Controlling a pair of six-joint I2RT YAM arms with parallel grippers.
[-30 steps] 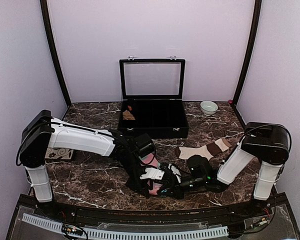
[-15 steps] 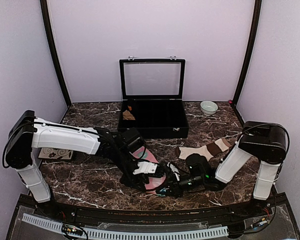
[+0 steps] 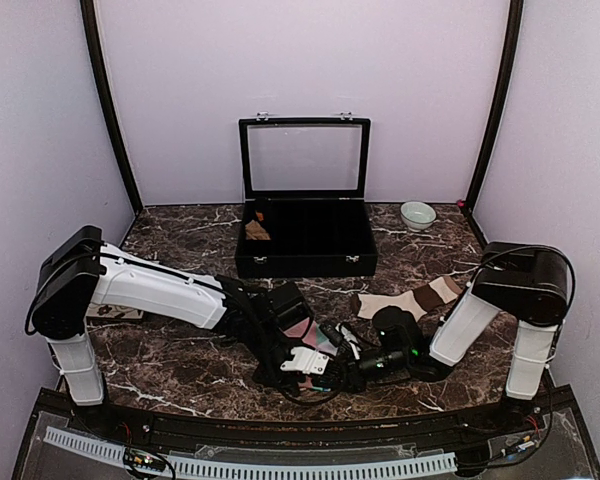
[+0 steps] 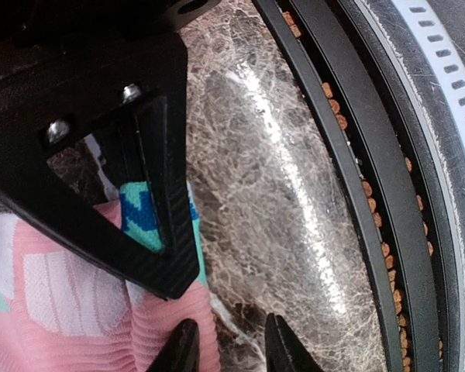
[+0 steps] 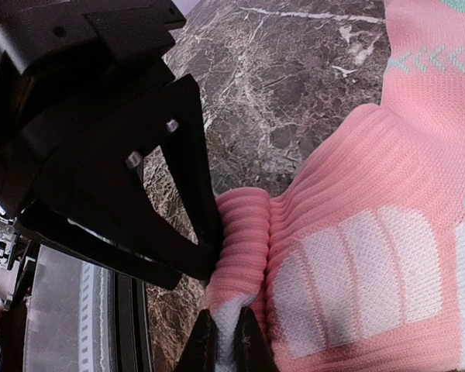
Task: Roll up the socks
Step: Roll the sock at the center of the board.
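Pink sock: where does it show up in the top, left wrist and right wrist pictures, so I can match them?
Top external: the pink sock lies low in the centre, between the two arms.
Left wrist: it is in the lower-left corner.
Right wrist: it fills the right half.
Shared landmark: the marble tabletop under it.
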